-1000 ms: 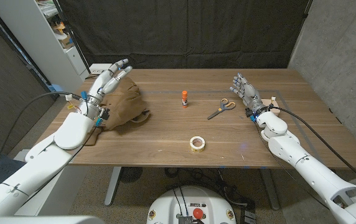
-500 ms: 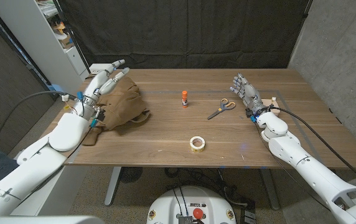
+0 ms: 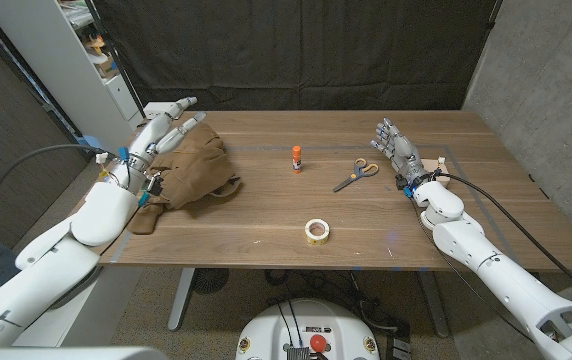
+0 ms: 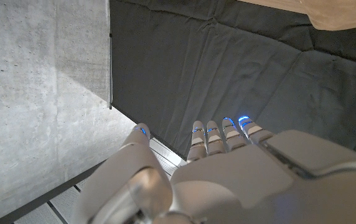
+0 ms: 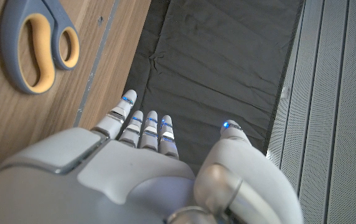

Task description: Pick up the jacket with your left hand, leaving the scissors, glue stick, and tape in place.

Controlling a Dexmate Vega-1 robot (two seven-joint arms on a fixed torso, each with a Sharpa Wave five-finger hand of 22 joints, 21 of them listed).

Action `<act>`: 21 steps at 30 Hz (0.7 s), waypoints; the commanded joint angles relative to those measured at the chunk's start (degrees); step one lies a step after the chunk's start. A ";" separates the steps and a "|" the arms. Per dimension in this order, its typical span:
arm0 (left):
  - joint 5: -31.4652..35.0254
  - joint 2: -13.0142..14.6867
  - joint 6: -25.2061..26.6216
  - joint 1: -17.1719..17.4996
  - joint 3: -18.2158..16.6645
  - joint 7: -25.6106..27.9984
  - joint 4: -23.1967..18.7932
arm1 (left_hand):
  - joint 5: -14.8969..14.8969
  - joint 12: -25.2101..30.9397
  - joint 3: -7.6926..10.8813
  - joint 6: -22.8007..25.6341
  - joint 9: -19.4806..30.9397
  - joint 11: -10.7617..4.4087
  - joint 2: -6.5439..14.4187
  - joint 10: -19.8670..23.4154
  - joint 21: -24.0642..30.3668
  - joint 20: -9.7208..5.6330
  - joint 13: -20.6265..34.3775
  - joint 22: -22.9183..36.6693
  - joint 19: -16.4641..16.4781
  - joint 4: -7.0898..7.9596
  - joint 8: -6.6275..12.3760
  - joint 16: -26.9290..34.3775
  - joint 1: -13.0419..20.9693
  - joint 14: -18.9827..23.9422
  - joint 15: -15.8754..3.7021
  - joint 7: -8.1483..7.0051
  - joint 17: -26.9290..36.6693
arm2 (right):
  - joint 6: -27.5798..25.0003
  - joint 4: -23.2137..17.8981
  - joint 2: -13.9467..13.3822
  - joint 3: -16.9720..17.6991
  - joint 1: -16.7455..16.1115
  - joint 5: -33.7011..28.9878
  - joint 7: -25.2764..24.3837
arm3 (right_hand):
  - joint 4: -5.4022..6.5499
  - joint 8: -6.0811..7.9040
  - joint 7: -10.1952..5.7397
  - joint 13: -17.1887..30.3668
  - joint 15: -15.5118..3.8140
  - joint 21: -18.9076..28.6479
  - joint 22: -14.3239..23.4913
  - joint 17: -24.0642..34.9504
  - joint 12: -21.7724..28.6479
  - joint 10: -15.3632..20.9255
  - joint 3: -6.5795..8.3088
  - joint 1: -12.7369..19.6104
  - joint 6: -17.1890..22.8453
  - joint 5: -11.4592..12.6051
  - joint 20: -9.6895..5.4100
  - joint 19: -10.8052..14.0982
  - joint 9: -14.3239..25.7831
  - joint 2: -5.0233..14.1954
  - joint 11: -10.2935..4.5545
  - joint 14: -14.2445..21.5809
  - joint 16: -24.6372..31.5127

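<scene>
Wooden tabletop is carrying everything here, and nearest its front edge the roll of tape is lying flat with bare wood on all sides. Beyond it, toward the middle, the glue stick is standing upright and the scissors are lying to its right, well apart from each other and from the tape. The right hand is waiting just right of the scissors, fingers spread and holding nothing; the right wrist view is showing the scissors' orange handles beside it on the wood.

On the left side the brown jacket is lying crumpled near the table's left edge. The left hand is hovering at the jacket's far left corner with fingers stretched out and apart, gripping nothing. Compared with a second ago, the left arm has been drifting outward to the left and the hand has slid from over the cloth toward its rim, with the fingertips now reaching past the far edge of the jacket. The jacket itself is lying as it did, so the pickup appears not yet begun, and the hand probably needs to come back over the fabric and close.

Room for moving looks generous: a wide strip of bare wood is separating the jacket from the glue stick, so lifting the cloth upward or leftward should leave the three small things undisturbed. The table's left edge is close, though.
</scene>
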 commanded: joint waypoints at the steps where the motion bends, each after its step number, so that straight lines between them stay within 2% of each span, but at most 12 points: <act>1: 4.55 -0.70 2.61 1.21 -1.36 -0.13 -1.72 | 0.05 0.29 0.23 0.64 0.09 -0.18 0.17 0.66 0.14 0.43 0.03 0.30 0.08 -0.52 0.05 0.26 0.78 0.36 0.14 0.07 0.15 | 0.17 -0.13 -0.23 0.12 -0.42 -0.04 -0.04 | -0.11 0.45 0.13 0.05 0.16 -0.20 0.21 0.08 0.49 0.52 -0.18 0.19 0.45 0.30 -0.05 0.48 0.17 0.30 -0.12 0.45 0.18; 21: 11.44 -1.39 6.60 2.78 -3.06 0.41 -3.58 | 0.17 0.34 0.46 1.21 0.11 -0.28 0.34 1.15 0.03 0.49 0.05 0.30 -0.05 -1.10 0.15 0.30 1.44 0.84 -0.06 -0.10 0.14 | -0.10 -1.35 -0.84 0.84 -1.75 0.48 -0.77 | -0.16 0.46 0.06 0.06 0.17 -0.56 0.21 0.04 0.48 0.53 -0.27 0.14 0.53 0.34 -0.02 0.63 0.17 0.35 -0.07 0.41 0.16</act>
